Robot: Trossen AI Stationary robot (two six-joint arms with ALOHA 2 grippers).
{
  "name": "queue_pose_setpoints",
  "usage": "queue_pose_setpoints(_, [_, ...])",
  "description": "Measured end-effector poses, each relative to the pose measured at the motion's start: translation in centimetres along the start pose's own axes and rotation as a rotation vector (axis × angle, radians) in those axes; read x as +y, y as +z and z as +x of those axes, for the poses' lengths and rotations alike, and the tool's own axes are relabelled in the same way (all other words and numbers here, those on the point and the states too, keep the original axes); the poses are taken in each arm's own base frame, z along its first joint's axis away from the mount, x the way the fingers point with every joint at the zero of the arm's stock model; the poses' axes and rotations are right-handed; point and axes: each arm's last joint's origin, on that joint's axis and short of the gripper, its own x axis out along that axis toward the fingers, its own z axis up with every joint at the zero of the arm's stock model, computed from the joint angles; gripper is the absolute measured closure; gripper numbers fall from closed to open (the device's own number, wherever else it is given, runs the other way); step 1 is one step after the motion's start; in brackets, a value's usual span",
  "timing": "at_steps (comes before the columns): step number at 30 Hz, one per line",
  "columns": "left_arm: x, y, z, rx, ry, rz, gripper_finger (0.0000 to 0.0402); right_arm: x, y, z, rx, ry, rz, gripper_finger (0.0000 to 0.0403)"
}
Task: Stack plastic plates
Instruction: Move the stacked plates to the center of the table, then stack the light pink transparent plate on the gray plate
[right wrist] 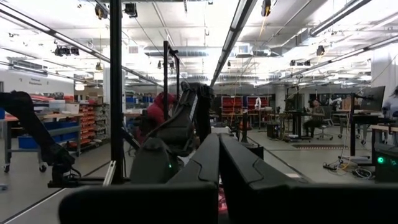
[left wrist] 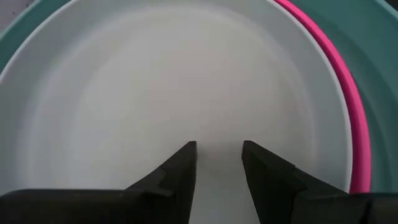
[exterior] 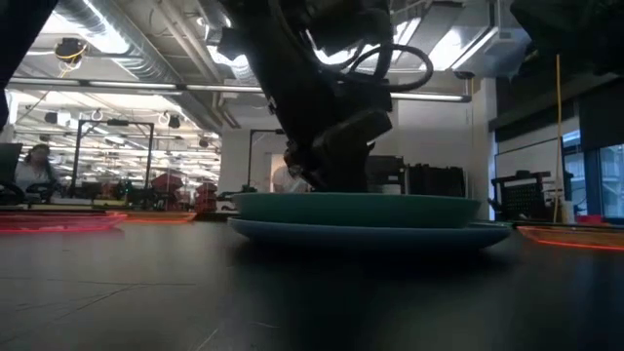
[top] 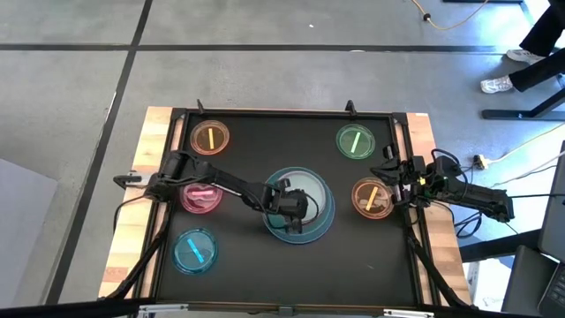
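A stack stands mid-table: the light blue plate (top: 302, 237) at the bottom, the teal-green plate (exterior: 356, 207) on it, then the hot pink plate, of which only the rim (left wrist: 336, 81) shows, with the pale mint plate (left wrist: 186, 81) nested on top. My left gripper (left wrist: 219, 152) is open, pointing down into the mint plate's bowl. The small orange (top: 210, 139), green (top: 355, 141), amber (top: 372, 197), pink (top: 201, 196) and cyan (top: 194, 250) plates lie flat on the mat around the stack. My right gripper (right wrist: 219, 140) is shut and waits at the table's right edge, beside the amber plate. My left gripper comes from above with its open fingers (left wrist: 180, 168) pointing down over the floor of the pale mint plate (left wrist: 217, 130), near its middle. Whether the fingertips touch the plate I cannot tell.
A black mat (top: 265, 274) covers the table inside a raised frame; bare wood (top: 128, 230) shows along the left and right edges. Free mat lies toward the near edge, between the cyan plate and the right side. A person sits far off in the room (exterior: 39, 166).
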Motion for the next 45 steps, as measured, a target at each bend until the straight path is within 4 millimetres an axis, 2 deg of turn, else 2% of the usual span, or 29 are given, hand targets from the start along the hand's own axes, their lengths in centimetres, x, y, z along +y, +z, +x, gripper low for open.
queue_pose_setpoints(4, [-1.3,0.9,-1.6,-0.006,-0.030,0.042,0.0273,0.0,-0.1,0.0,0.008,-0.001,0.002,0.0398])
queue_pose_setpoints(9, [-2.5,2.5,-6.5,-0.063,-0.076,0.045,0.0273,0.0,-0.1,0.0,0.010,-0.001,0.003,0.0398])
queue_pose_setpoints(17, [-3.3,0.7,-12.7,0.001,-0.065,0.026,0.0273,0.0,-0.1,0.0,0.014,-0.001,0.005,0.0398])
queue_pose_setpoints(24, [-4.5,-1.9,-16.3,0.020,0.053,0.041,0.0273,0.0,-0.2,0.0,0.016,-0.002,0.006,0.0398])
queue_pose_setpoints(36, [-4.2,-5.7,-18.6,0.166,0.293,-0.104,0.0273,-0.1,-0.2,0.0,0.014,-0.034,0.005,0.0398])
queue_pose_setpoints(40, [-3.8,-6.1,-18.8,0.188,0.345,-0.160,0.0270,-0.1,-0.3,0.0,0.027,-0.037,0.008,0.0398])
queue_pose_setpoints(45, [-3.6,-6.2,-18.8,0.186,0.362,-0.231,0.0242,-0.1,-0.3,0.0,0.028,-0.037,0.009,0.0398])
